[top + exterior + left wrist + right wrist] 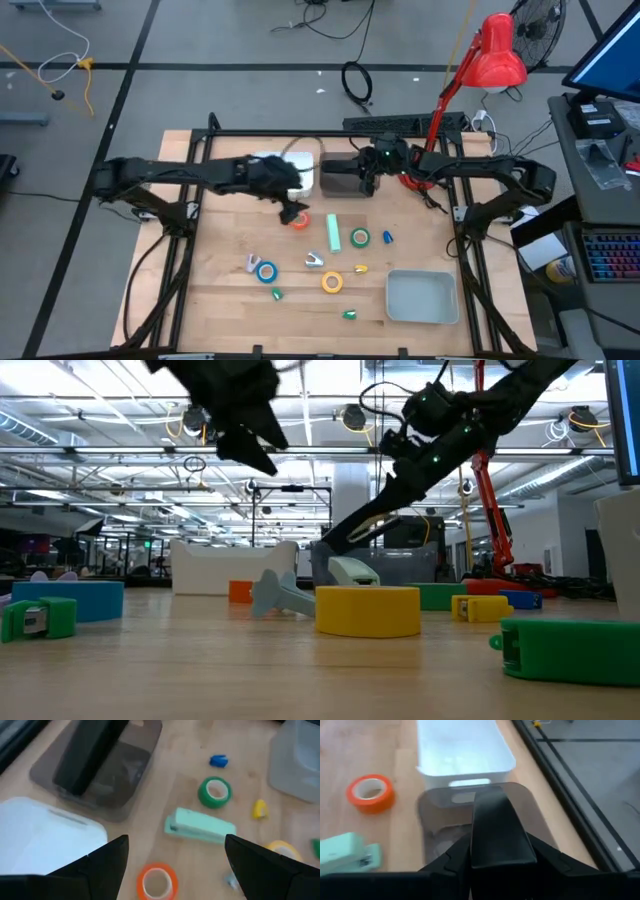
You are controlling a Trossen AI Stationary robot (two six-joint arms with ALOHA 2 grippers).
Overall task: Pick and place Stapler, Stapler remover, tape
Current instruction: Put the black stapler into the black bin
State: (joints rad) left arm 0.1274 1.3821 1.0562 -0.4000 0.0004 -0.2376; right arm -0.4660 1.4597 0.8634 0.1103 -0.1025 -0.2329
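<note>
On the surface [220, 310], the yellow tape [332, 283] lies nearest of the tapes, then blue tape [266, 271], green tape [360, 238] beside the stapler [334, 234]. The left tool [290, 210] hangs spread above orange tape [301, 221]. Farthest, the right tool [362, 182] clamps a black object [495, 827] over the smoky bin [338, 176].

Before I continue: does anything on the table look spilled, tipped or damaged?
Nothing stands out. The mint stapler and orange tape lie flat on the table, and the white bin and smoked bin sit upright.
</note>
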